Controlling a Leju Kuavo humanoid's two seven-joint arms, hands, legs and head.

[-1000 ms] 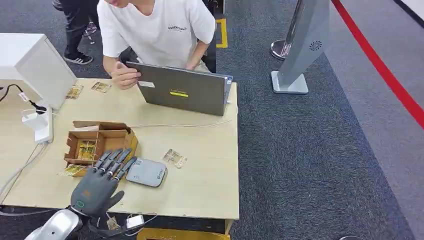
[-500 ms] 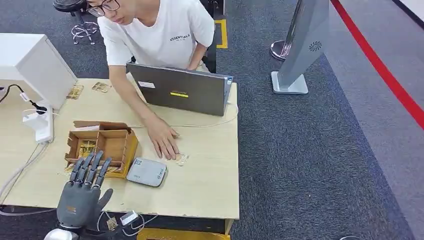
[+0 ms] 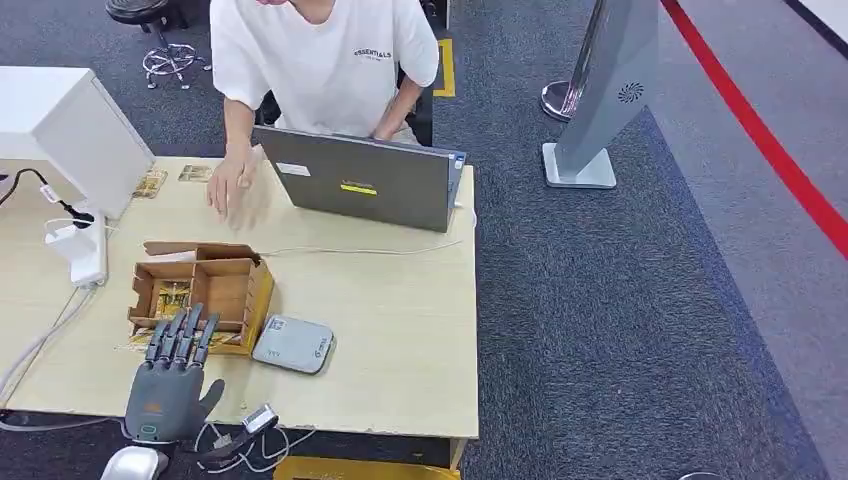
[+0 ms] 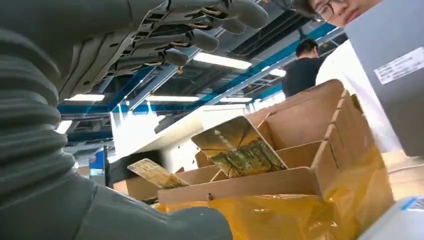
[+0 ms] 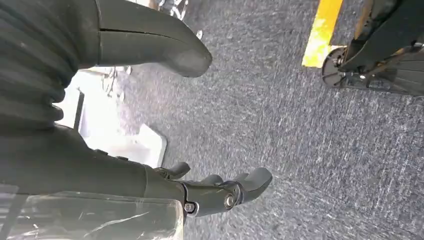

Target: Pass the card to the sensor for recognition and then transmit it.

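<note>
A brown cardboard box (image 3: 232,287) with compartments stands on the wooden table (image 3: 400,330), and a gold-patterned card (image 3: 172,298) lies in its left compartment. The left wrist view has two such cards (image 4: 239,148) leaning inside the box (image 4: 320,125). The grey sensor pad (image 3: 293,344) lies flat just right of the box. My left hand (image 3: 168,378) hovers at the table's near edge, fingers straight and apart, tips over the box's near wall, holding nothing. My right hand (image 5: 165,115) hangs over grey carpet with nothing in it.
A person in a white shirt (image 3: 320,60) sits behind a grey laptop (image 3: 365,182), one hand (image 3: 232,188) over the far side of the table. Two loose cards (image 3: 150,183) lie far left beside a white box (image 3: 75,130). A power strip (image 3: 80,250) and cables lie at left.
My left hand drew back from over the box and sensor toward the near edge. The person reached in, took the loose card beside the sensor, and pulled the hand back to the far side.
</note>
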